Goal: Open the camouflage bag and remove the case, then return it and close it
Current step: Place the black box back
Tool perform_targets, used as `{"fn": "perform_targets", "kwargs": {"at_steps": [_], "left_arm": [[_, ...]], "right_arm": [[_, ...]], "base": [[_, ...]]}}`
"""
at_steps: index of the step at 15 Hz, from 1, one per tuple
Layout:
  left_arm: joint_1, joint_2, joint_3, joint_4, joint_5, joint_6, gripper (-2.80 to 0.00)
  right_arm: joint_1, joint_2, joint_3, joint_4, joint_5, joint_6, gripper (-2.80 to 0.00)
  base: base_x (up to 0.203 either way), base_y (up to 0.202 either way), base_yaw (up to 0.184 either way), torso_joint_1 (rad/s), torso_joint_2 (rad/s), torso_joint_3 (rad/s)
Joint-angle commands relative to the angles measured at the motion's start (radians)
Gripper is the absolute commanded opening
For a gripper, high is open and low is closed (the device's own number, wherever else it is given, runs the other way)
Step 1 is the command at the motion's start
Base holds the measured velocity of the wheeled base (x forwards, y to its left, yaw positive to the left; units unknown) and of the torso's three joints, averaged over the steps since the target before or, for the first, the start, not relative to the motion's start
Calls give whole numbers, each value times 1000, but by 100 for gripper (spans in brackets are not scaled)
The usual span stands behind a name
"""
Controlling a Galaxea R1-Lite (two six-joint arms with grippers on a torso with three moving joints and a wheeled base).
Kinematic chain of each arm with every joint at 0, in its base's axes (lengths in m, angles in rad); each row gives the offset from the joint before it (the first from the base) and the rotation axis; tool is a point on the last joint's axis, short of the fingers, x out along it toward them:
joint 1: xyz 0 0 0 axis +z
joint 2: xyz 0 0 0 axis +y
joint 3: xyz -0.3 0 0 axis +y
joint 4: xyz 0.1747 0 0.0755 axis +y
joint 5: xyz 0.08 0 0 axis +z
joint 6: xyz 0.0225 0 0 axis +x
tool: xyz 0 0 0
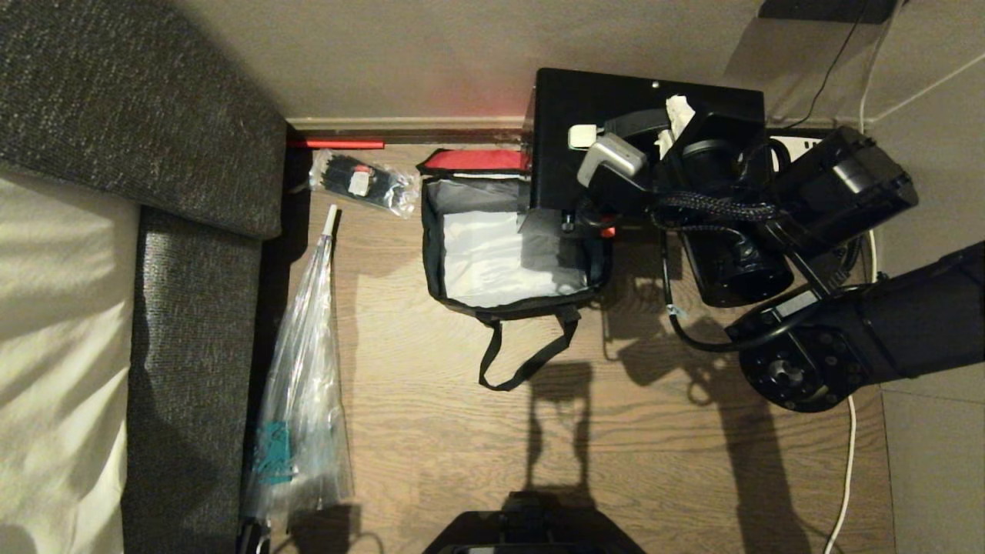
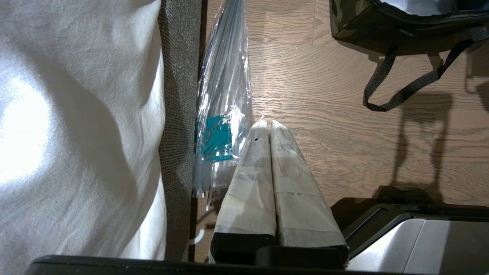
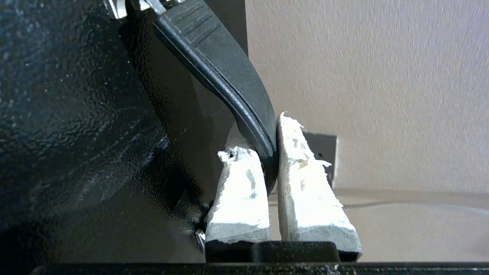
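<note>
The camouflage bag [image 1: 492, 261] stands open on the wooden floor, its pale lining showing and its red-lined lid [image 1: 481, 159] folded back toward the wall. The black case [image 1: 616, 100] hangs over the bag's right rear corner, clear of the bag. My right gripper [image 1: 671, 127] is shut on the case's black handle [image 3: 225, 72], with the speckled case body [image 3: 76, 114] beside the fingers. My left gripper [image 2: 266, 128] is shut and empty, high over the floor, well away from the bag [image 2: 363, 23] and its strap [image 2: 401, 91].
A grey sofa [image 1: 154, 115] with a white sheet [image 1: 54, 346] fills the left. A long clear plastic umbrella [image 1: 304, 369] lies along it, and a small pack of black ties [image 1: 362, 181] sits near the wall. A white cable [image 1: 846, 462] runs down the right.
</note>
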Motion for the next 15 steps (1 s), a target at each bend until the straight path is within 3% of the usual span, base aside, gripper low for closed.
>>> {"fn": "perform_targets", "kwargs": {"at_steps": [1,15], "left_arm": [[0,1,2,-1,0,-1,-280],[0,1,0,0,0,-1,-280]], "right_arm": [[27,28,-19,-7,-12,-11,-280],[160,127,-128,-7,-74,-39,-280]], "base": [[0,0,0,0,0,0],[0,0,0,0,0,0]]}}
